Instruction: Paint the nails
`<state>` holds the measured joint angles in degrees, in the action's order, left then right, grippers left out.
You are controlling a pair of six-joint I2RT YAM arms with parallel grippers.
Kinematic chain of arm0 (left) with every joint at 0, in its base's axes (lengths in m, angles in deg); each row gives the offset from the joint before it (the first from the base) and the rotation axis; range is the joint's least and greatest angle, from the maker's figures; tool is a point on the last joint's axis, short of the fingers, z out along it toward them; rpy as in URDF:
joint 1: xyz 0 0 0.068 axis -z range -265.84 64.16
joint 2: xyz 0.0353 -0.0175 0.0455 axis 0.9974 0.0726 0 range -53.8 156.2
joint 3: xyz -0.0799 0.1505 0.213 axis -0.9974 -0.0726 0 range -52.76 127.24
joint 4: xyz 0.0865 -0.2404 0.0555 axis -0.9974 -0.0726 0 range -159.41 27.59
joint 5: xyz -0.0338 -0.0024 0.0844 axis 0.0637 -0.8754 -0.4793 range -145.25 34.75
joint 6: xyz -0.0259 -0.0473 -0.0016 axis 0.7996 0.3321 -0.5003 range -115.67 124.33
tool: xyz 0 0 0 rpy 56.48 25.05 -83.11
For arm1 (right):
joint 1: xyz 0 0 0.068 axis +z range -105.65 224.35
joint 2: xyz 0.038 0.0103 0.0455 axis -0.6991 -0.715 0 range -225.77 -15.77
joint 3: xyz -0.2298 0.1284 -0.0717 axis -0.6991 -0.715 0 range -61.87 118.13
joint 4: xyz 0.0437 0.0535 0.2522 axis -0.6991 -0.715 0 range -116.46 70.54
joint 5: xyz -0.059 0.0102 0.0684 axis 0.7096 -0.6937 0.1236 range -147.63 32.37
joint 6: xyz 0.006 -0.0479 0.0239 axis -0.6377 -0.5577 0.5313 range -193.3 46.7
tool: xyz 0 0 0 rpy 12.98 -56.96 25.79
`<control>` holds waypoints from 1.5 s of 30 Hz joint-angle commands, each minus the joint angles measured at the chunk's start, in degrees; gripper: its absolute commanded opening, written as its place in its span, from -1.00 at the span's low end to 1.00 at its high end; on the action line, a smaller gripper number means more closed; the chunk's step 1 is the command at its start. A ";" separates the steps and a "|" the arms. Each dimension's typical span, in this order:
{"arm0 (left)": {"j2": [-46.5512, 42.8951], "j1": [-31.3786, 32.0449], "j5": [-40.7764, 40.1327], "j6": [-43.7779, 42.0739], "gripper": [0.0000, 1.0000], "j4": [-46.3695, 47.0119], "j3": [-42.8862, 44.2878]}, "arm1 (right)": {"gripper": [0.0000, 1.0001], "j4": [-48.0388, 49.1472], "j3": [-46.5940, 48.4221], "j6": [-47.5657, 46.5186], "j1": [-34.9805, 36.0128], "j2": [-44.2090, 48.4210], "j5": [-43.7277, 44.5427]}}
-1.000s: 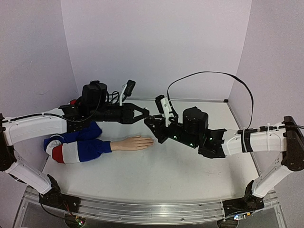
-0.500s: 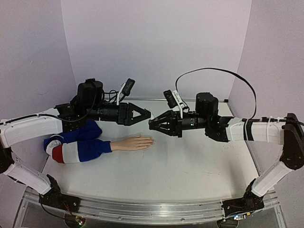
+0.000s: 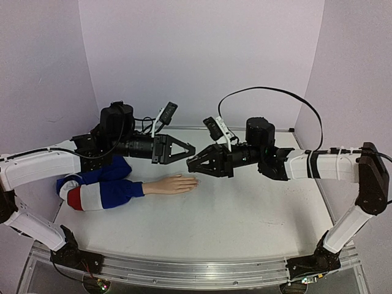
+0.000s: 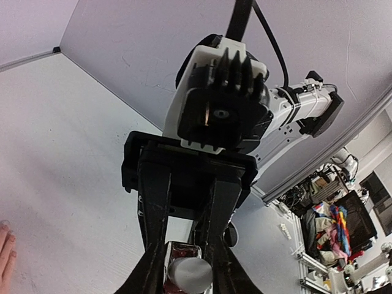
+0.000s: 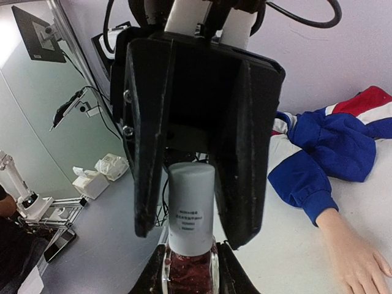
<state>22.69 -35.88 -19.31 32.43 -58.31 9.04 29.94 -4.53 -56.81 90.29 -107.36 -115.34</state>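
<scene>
The peach mannequin hand [image 3: 173, 184] lies palm down on the white table, its striped sleeve [image 3: 104, 190] to the left. Its nails [image 3: 195, 181] are too small to make out. My right gripper [image 5: 190, 272] is shut on the glass body of a red polish bottle [image 5: 188, 275]. The bottle's white cap [image 5: 191, 208] points at my left gripper [image 3: 193, 149]. The two grippers meet tip to tip above the hand's fingertips. My left gripper's fingers [image 5: 144, 184] straddle the cap, with a gap showing on one side. The cap faces the left wrist camera [image 4: 190, 274].
The table's back corner is behind the left arm, with purple walls on three sides. A black cable [image 3: 269, 92] loops above the right arm. The sleeve also shows in the right wrist view [image 5: 318, 159], with the hand [image 5: 358, 257] at the lower right.
My right gripper was already raised and facing the left gripper, and has moved left. The bottle's cap now sits between the left fingers. The left arm has barely moved.
</scene>
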 commanded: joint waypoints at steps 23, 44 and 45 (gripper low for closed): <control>0.21 1.69 -12.56 -1.11 -0.86 0.21 2.16 | -1.00 -1.55 1.33 -21.08 15.22 4.00 63.94; -3.36 -2.76 -0.24 1.49 0.56 2.07 2.32 | -1.00 9.32 3.21 8.74 -0.45 0.81 -2.64; -3.28 -2.69 0.49 1.52 0.53 2.37 2.46 | -1.00 9.65 3.44 9.30 -0.44 0.38 -2.85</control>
<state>20.83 -38.59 -22.17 33.20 -59.23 8.74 31.65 -4.11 -51.82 89.78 -105.89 -110.71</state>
